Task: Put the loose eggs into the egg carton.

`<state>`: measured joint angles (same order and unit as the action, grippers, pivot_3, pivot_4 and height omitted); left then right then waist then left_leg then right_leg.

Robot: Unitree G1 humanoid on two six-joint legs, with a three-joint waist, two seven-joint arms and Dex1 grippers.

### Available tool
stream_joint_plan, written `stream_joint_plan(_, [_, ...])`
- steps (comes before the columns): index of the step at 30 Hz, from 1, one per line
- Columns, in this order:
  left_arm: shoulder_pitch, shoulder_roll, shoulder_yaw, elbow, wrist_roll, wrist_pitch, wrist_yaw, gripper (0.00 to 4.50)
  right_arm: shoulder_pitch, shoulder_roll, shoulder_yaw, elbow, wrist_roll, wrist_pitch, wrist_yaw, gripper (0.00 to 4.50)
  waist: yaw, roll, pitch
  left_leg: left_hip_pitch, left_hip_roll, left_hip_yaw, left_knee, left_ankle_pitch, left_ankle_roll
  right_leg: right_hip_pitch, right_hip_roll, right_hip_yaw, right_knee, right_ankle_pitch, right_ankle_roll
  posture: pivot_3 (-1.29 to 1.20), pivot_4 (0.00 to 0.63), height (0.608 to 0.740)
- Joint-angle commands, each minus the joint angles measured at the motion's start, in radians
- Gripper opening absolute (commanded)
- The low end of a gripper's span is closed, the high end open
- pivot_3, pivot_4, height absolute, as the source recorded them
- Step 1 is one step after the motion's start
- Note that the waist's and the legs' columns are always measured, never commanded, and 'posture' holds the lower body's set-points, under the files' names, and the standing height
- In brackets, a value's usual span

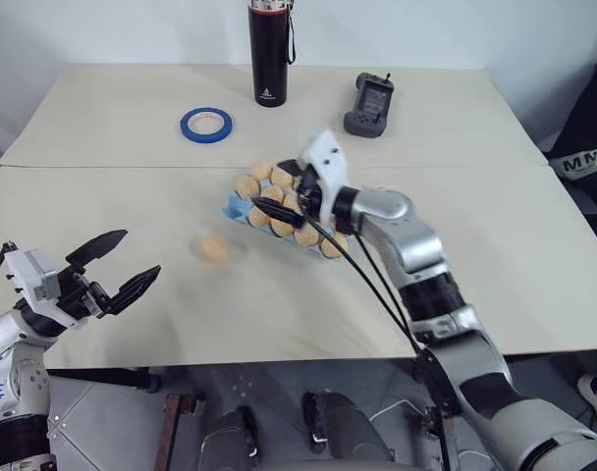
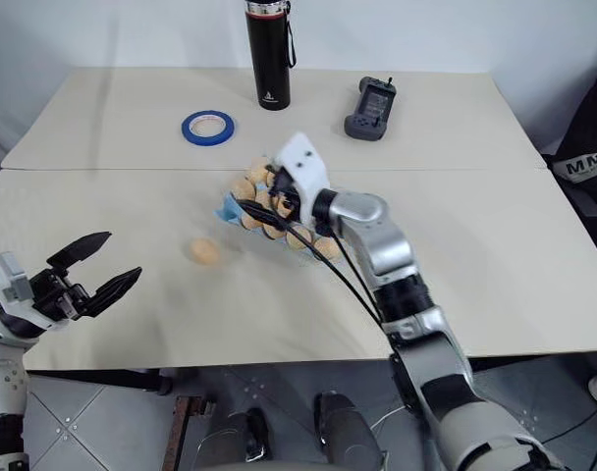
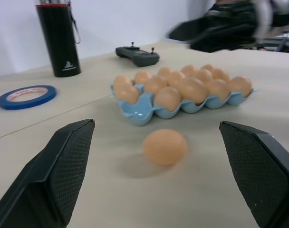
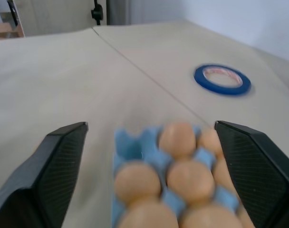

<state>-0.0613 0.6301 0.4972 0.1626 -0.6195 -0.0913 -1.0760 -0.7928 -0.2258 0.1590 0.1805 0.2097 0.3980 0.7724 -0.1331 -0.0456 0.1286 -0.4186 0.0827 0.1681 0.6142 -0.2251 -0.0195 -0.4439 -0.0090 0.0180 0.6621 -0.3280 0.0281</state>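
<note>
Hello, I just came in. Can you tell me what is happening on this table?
A humanoid robot is filling a light-blue egg carton with eggs. Its right tool hangs open over the nearly full carton. One loose egg lies on the table beside it. The left tool, also open, faces that egg without touching it.

The egg carton (image 1: 279,211) sits near the middle of the table (image 1: 112,137), with eggs lying in most of its cups and one cup at its left end bare. One loose egg (image 1: 213,249) rests on the table just left of the carton and a little nearer the robot. The tape roll (image 1: 206,124) lies behind the carton and to its left. The bottle (image 1: 269,54) stands upright behind the carton, near the far edge. The remote controller (image 1: 369,104) lies behind the carton and to its right. The right gripper (image 1: 279,201) hangs over the carton; the left gripper (image 1: 122,265) is well to the carton's left, near the front edge.
</note>
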Motion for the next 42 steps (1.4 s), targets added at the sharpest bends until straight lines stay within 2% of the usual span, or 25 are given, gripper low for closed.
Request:
stream_joint_plan(1, [0.005, -0.015, 0.053, -0.013, 0.007, -0.059, 0.052, 4.5, 0.08, -0.12, -0.077, -0.144, 0.04, -0.073, 0.085, 4.46, -0.002, 0.0, -0.012, 0.0, 0.0, 0.001, 0.0, 0.0, 0.0, 0.0, 0.001, 0.0, -0.001, -0.001, 0.0, 0.0, 0.0, 0.74])
stream_joint_plan(8, [0.023, -0.032, 0.064, 0.016, 0.033, -0.112, 0.093, 4.5, 0.323, -0.356, -0.201, -0.255, 0.18, -0.117, 0.313, 4.46, -0.006, -0.004, -0.021, 0.008, -0.001, 0.004, 0.0, -0.002, 0.004, 0.007, 0.001, 0.003, -0.002, 0.002, -0.001, 0.0, 0.0, 0.74])
stream_joint_plan(10, [0.028, -0.028, 0.065, 0.023, 0.038, -0.117, 0.097, 4.5, 0.366, -0.404, -0.222, -0.262, 0.206, -0.103, 0.35, 4.46, -0.009, -0.004, -0.021, 0.016, -0.001, 0.004, 0.0, -0.004, 0.003, 0.015, 0.001, 0.003, -0.003, 0.002, -0.002, 0.0, 0.0, 0.74])
stream_joint_plan(13, [0.032, -0.022, 0.066, 0.027, 0.042, -0.114, 0.106, 4.5, 0.403, -0.444, -0.247, -0.261, 0.224, -0.101, 0.366, 4.46, -0.01, -0.004, -0.021, 0.017, -0.001, 0.003, 0.001, -0.002, 0.005, 0.016, 0.001, 0.003, -0.004, 0.005, -0.003, 0.0, 0.0, 0.74])
stream_joint_plan(17, [0.049, -0.027, 0.052, 0.01, 0.05, -0.101, 0.128, 4.5, 0.429, -0.45, -0.262, -0.265, 0.221, -0.102, 0.338, 4.46, -0.008, -0.007, -0.024, 0.017, -0.001, 0.002, 0.001, -0.001, 0.006, 0.016, 0.001, 0.003, -0.004, 0.006, -0.004, 0.0, 0.0, 0.74])
stream_joint_plan(23, [0.085, -0.094, 0.003, -0.033, 0.069, -0.107, 0.168, 4.5, 0.496, -0.405, -0.259, -0.306, 0.236, -0.107, 0.291, 4.46, -0.001, -0.007, -0.039, 0.016, -0.001, 0.002, 0.0, -0.002, 0.005, 0.016, 0.001, 0.003, -0.005, 0.006, -0.004, 0.0, 0.0, 0.74])
stream_joint_plan(35, [0.065, -0.141, -0.064, -0.006, 0.118, -0.129, 0.203, 4.5, 0.573, -0.397, -0.238, -0.32, 0.212, -0.111, 0.271, 4.46, 0.002, -0.006, -0.048, 0.017, -0.001, 0.002, 0.001, -0.001, 0.005, 0.017, 0.001, 0.002, -0.004, 0.006, -0.004, 0.0, 0.0, 0.74])
stream_joint_plan(42, [-0.026, -0.179, -0.157, 0.008, 0.188, -0.115, 0.275, 4.5, 0.602, -0.38, -0.233, -0.358, 0.231, -0.091, 0.243, 4.46, 0.022, -0.006, -0.05, 0.017, -0.001, 0.001, 0.004, -0.001, 0.006, 0.018, 0.001, 0.002, -0.002, 0.007, -0.003, 0.0, 0.0, 0.74])
